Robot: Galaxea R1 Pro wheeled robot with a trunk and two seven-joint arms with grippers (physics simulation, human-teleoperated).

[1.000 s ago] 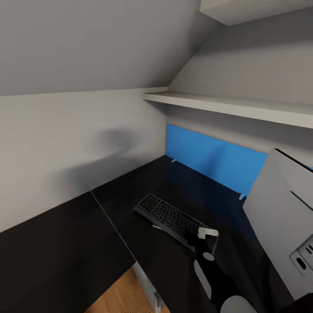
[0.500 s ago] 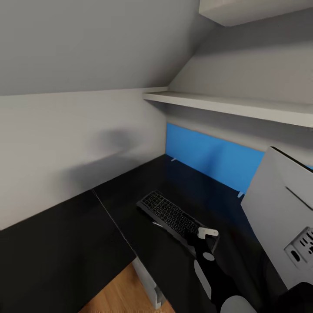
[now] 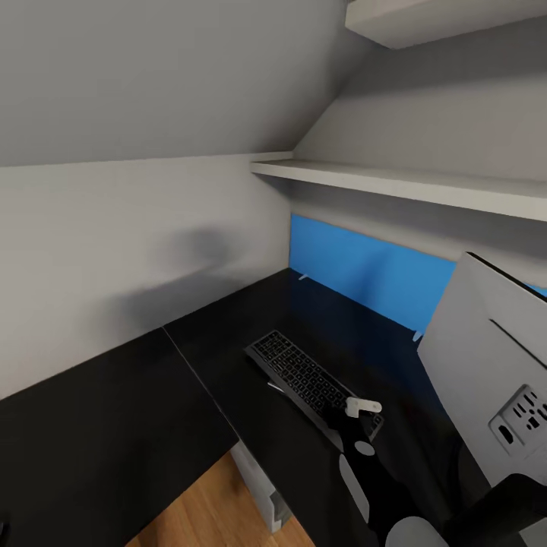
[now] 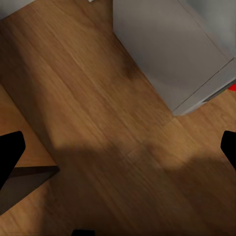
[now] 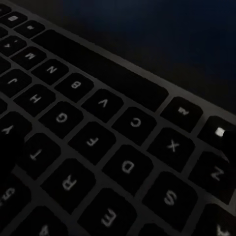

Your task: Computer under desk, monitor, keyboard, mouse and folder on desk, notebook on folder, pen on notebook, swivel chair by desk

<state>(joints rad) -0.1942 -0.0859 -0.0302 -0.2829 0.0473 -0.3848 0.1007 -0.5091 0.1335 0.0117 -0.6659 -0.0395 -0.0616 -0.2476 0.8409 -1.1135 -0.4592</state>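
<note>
- My right gripper [image 3: 363, 416] sits low over the near end of the keyboard [image 3: 308, 382]; the fingers are hidden behind the wrist in the head view, so I cannot tell if they are spread or closed, or whether they hold the keyboard.
- Right wrist view: keys [image 5: 103, 142] very close up, letters readable, dark frame edge [image 5: 123, 73] beyond them.
- My left gripper [image 4: 118, 152] hangs with its fingertips [image 4: 10, 152] wide apart at the picture's edges, nothing between them, over wooden floor [image 4: 98, 123].
- In that left wrist view I see a light-grey boxy computer [image 4: 167, 49] standing on the floor.
- Keyboard lies flat on the desk [image 3: 114, 433], set diagonally on the glossy black top, near the inner corner of the L.
- Monitor [image 3: 486, 380] is just right of the keyboard, its light-grey back with ports facing me, tilted.
- Blue back panel [image 3: 365, 277] stands behind the desk top.
- White shelf [image 3: 395, 182] runs along the wall above.
</note>
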